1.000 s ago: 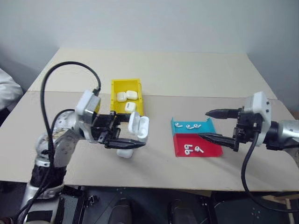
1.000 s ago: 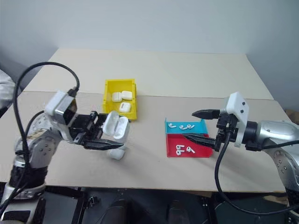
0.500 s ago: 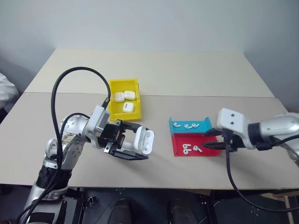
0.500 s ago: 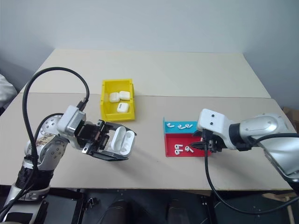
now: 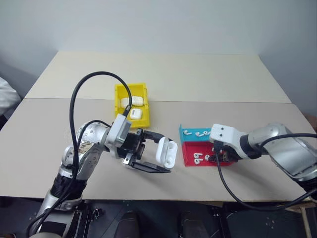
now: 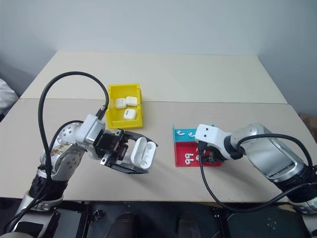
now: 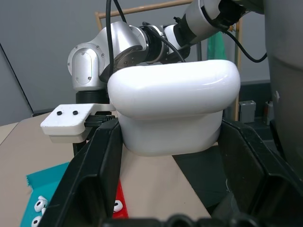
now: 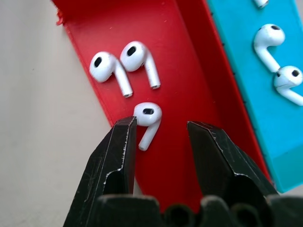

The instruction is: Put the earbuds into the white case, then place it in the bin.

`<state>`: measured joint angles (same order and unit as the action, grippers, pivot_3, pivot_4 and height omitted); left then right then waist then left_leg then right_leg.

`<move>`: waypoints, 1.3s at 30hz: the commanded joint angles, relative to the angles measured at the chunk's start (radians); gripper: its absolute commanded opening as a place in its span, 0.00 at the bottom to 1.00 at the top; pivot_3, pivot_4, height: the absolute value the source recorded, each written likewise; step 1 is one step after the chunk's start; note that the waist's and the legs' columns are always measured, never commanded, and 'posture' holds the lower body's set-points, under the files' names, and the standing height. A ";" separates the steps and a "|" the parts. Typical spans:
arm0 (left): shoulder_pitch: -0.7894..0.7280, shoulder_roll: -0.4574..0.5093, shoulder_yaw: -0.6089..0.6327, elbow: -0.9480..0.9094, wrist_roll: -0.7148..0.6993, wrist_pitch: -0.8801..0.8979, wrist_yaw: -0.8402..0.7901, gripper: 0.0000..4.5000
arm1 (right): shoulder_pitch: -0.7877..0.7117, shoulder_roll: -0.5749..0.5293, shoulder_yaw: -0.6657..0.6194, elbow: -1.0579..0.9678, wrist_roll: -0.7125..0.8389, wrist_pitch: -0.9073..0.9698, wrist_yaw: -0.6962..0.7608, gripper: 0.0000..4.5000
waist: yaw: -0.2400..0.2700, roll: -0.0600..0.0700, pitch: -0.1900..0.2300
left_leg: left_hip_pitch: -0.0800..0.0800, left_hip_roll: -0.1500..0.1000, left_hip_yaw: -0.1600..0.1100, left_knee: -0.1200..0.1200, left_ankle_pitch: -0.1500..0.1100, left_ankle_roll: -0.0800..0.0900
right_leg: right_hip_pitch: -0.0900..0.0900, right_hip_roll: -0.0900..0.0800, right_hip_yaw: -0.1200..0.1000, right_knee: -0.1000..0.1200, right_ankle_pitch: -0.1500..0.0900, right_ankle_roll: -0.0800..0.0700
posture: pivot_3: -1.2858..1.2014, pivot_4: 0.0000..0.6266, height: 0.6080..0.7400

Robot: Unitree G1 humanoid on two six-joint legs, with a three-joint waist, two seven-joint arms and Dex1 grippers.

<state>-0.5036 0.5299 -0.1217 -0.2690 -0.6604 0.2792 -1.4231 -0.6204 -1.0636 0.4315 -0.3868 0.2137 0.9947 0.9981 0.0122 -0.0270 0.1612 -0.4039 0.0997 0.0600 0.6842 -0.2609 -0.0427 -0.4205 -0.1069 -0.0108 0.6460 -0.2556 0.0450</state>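
On my beige surface (image 5: pixel 198 79), the yellow bin (image 5: pixel 120 94) holds three cases. My left tool (image 5: pixel 159 154) is clamped on the white case (image 5: pixel 166 151), lid open, above the surface. My right tool (image 8: pixel 158 135), parted, straddles one of the earbuds (image 8: pixel 146 118) on the tray's (image 8: pixel 189 85) red half.

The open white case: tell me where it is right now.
The white case is clamped lid-open in the left hand, raised above the table between the yellow bin and the red-and-teal tray.

Right hand (image 8: pixel 156 130) down over earbuds (image 8: pixel 147 116)
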 commanded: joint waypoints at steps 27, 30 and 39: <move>0.010 -0.010 0.006 -0.150 -0.070 0.101 0.175 0.61 | 0.016 0.058 0.058 0.031 -0.073 -0.003 0.028 0.38 | 0.000 0.000 0.000 | 0.000 0.000 0.000 0.000 0.000 0.000 | 0.001 0.000 0.000 0.000 0.000 0.000 | 0.52 0.24 1.00; 0.005 -0.011 0.009 -0.146 -0.069 0.105 0.182 0.61 | 0.026 0.067 0.042 0.024 -0.063 0.005 0.025 0.19 | 0.000 0.000 0.000 | 0.001 0.000 0.000 0.000 0.000 0.000 | 0.001 0.000 0.000 0.000 0.000 0.000 | 0.52 0.24 1.00; -0.044 -0.023 0.031 -0.118 -0.082 0.135 0.226 0.61 | 0.081 0.019 -0.308 -0.088 0.090 0.186 0.011 0.14 | 0.006 0.000 0.000 | -0.001 0.000 0.000 0.000 0.000 0.000 | 0.000 0.000 0.000 0.000 0.000 0.000 | 0.52 0.24 1.00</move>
<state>-0.5183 0.5156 -0.1100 -0.3759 -0.7140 0.4048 -1.2137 -0.5353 -1.0231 0.2418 -0.4286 0.2627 1.1305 1.0169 0.0181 -0.0271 0.1612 -0.4043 0.0997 0.0595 0.6842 -0.2609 -0.0427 -0.4200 -0.1070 -0.0116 0.6454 -0.2555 0.0451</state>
